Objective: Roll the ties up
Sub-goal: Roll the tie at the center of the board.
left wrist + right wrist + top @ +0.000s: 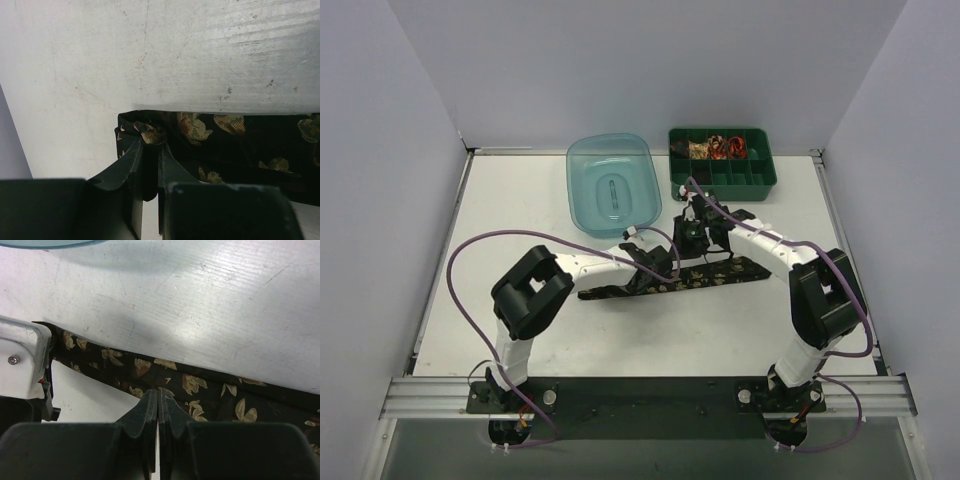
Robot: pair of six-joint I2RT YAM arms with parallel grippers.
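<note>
The black tie [720, 272] with its gold-tan floral pattern lies stretched left to right across the middle of the table. My left gripper [655, 265] is shut on a bunched fold of the tie [200, 150], and dark fabric shows between its fingers [131, 165]. My right gripper [695, 237] is just to the right of it. In the right wrist view its jaws are pressed together, with their tips [158, 392] on the near edge of the flat tie [210, 387]. No fabric shows between them. Small red and beige rolled ties [718, 148] sit in the green bin.
A green compartment bin [725, 178] stands at the back right. A clear blue tub [613, 185] stands at the back centre, just behind and to the left of both grippers. Purple cables loop off both arms. The left arm's white link [17, 360] sits close to the left of my right gripper.
</note>
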